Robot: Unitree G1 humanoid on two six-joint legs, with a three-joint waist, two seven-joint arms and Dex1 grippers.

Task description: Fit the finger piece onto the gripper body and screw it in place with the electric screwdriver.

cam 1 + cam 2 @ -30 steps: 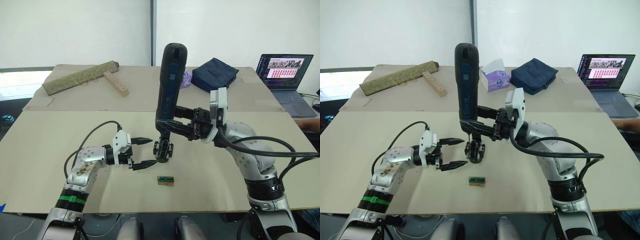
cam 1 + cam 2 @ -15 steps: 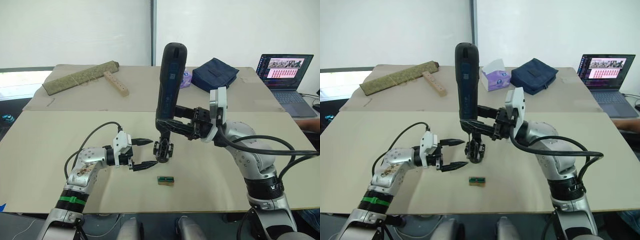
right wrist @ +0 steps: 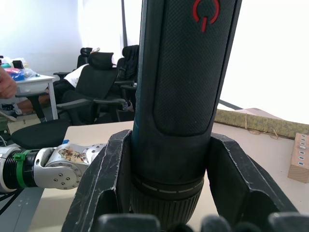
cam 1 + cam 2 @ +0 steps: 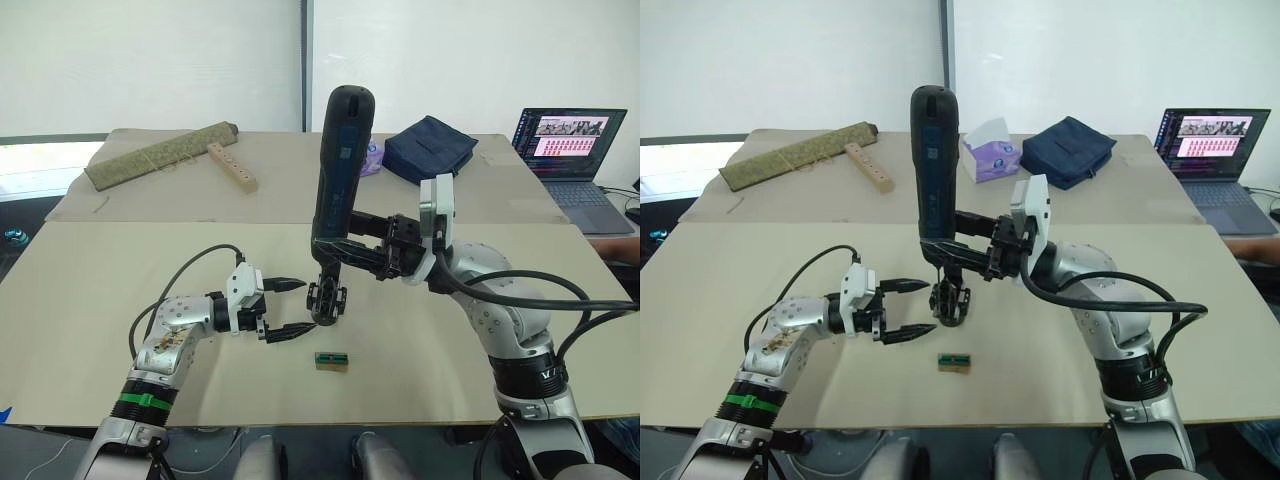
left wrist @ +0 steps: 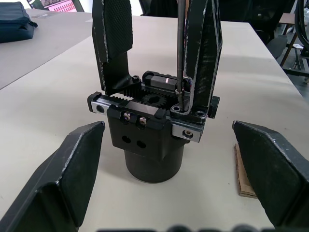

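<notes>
Gripper body [image 5: 147, 140] stands upright on the table [image 4: 120, 300], about mid-table, w/ two fingers rising from its rail; the finger piece [image 5: 205, 53] is apparently the one by the bit, already seated on its carriage. Screwdriver [image 4: 336, 170] stands near-vertical right above the body, its thin bit [image 5: 179, 48] running down beside the finger piece, tip at a screw head on the carriage. Right gripper [image 4: 345, 252] comes in from the body's right, fingers clamped round the screwdriver's lower barrel. Left gripper [image 4: 290, 306] sits just left of the body, fingers spread wide, one either side of the body's base and apart from it in the wrist view, so nothing steadies the body. Small green-and-tan block [image 4: 331, 360] lies on the table just in front of the body. Judgement: this is the screwing stage, bit seemingly on the screw but can't tell if it's fully engaged. Risks: w/ the body unheld, driver torque or down-force could spin or tip it, since the base is narrow vs. the tall tool; any tilt of the screwdriver could cam the bit out, strip the head or scrape the finger piece; a bit slip could knock the finger piece askew on the rail. Closing the left fingers on the base first would likely cut most of that, tho a clumsy close could shove the body off the bit.
</notes>
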